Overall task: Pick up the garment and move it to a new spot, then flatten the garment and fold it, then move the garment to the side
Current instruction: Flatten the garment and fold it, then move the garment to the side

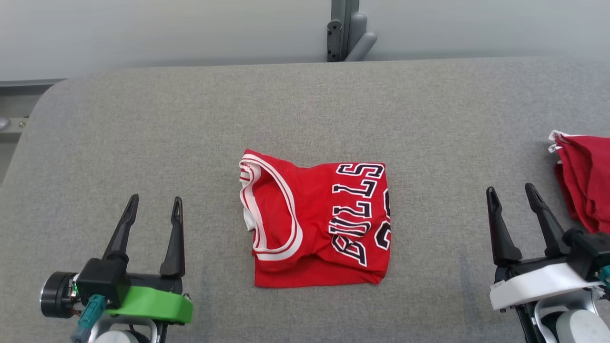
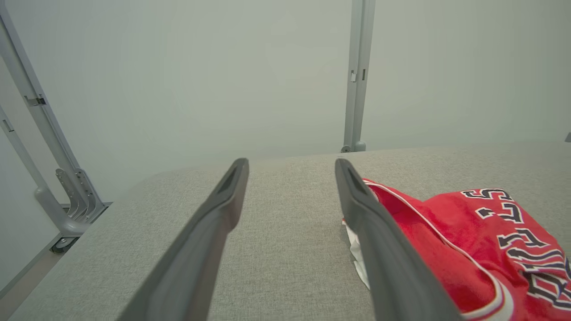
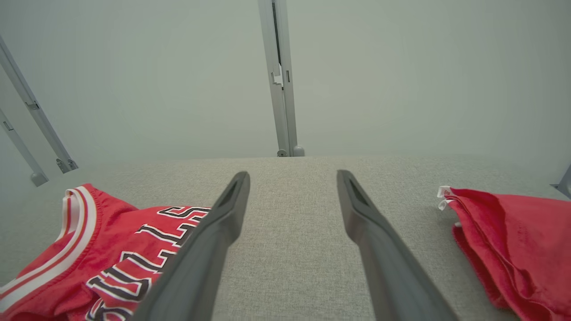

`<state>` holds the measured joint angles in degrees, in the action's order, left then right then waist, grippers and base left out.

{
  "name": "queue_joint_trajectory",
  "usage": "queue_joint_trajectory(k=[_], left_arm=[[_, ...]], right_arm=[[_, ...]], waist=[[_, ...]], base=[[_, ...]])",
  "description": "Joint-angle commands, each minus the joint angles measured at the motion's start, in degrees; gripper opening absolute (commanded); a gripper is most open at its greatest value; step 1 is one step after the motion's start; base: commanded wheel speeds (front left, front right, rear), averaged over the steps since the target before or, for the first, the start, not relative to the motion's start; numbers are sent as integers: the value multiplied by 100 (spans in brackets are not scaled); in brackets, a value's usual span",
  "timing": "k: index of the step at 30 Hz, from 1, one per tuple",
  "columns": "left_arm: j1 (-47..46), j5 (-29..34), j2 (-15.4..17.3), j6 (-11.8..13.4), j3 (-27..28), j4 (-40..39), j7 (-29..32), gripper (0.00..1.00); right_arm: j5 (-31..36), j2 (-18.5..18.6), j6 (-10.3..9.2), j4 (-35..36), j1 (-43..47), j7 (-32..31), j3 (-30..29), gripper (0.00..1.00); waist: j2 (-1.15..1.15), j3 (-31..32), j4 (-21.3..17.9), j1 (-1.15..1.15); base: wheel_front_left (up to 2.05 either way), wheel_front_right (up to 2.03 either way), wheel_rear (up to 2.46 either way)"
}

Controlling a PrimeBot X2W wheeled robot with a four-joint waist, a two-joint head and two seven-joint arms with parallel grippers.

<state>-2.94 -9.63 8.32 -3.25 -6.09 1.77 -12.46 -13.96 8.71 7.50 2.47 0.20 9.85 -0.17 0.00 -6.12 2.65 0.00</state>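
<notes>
Garment: a red sleeveless jersey with white-and-red trim and black lettering outlined in white, folded into a compact, roughly square packet. It lies at the middle of the grey fabric-covered table. Its trimmed opening is turned toward the robot's left, and the lettering runs sideways along its right half. The near edge is slightly rumpled, and a bit of white shows at the left edge.

Left gripper: well above the table's near part, to the left of the garment and apart from it. Its fingers are spread with nothing between them and point away from the robot. A green band sits at its base.

Right gripper: to the right of the garment and well apart from it, fingers likewise spread and empty. A white band sits at its base.

Second red cloth: bunched at the table's right edge, near the right gripper, with small white tags at its far corner.

Grey post: upright behind the table's far edge, against a pale wall.
</notes>
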Motion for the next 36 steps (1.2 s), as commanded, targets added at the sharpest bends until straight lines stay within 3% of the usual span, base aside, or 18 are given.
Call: queue_joint_trajectory(k=[1,15,36], left_arm=[[160,-11,78,-13,-19,-48,59,100],[581,-85,227,16,-57,-283,325,100],[326,-124,253,120,-164,-324,316,100]], right_arm=[[11,-1,-3,29,168,-45,-33,100],[64,-62,-3,178,584,-274,-91,100],[-21,-37,-3,7,311,-335,-89,100]], waist=[[0,219,-37,0],[0,584,-114,0],[0,411,9,0]], base=[[0,0,0],[0,0,0],[0,0,0]])
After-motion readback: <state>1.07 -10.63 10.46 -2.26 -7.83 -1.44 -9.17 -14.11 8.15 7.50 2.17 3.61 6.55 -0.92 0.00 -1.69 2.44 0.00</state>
